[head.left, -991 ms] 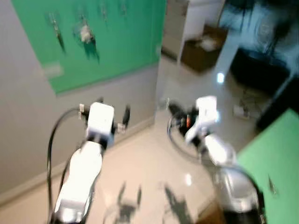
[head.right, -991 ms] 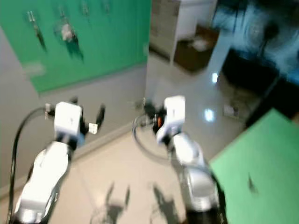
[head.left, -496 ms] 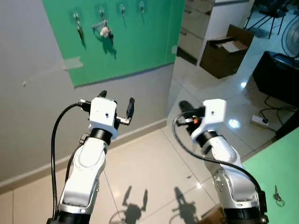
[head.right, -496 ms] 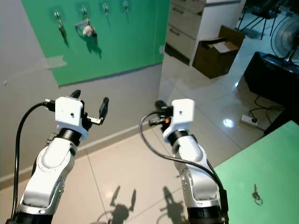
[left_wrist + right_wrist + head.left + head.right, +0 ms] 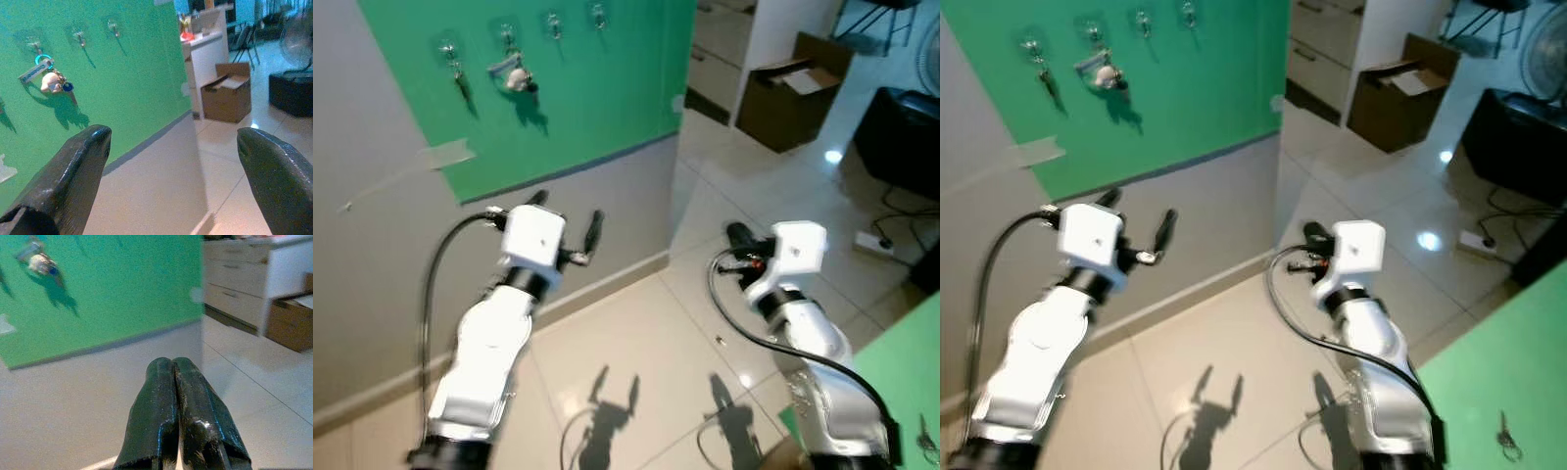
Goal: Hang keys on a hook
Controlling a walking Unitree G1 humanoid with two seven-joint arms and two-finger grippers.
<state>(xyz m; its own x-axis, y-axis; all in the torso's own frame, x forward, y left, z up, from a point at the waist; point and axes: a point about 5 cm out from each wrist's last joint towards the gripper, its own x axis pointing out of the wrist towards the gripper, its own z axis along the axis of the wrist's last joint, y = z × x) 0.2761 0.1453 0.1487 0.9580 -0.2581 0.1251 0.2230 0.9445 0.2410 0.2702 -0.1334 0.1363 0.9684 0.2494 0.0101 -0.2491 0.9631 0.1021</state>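
Blurred keys (image 5: 1505, 437) at table edge

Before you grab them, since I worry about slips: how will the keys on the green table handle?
The keys look small, thin and flat on the table, so probably hard to pinch. Probably light, and a loose bunch would dangle.

A green board (image 5: 597, 88) covers the upper wall, with four hooks (image 5: 552, 22) in a row near its top. A key bunch (image 5: 512, 76) hangs from the second hook, and a dark key (image 5: 460, 83) from the first. The left claw (image 5: 568, 217) is raised before the grey wall, fingers spread apart. The right claw (image 5: 738, 235) is held over the tiled floor (image 5: 636, 352). A cardboard box (image 5: 795, 90) stands beyond. A green desk (image 5: 901, 382) corner carries keys (image 5: 926, 443) at its edge.
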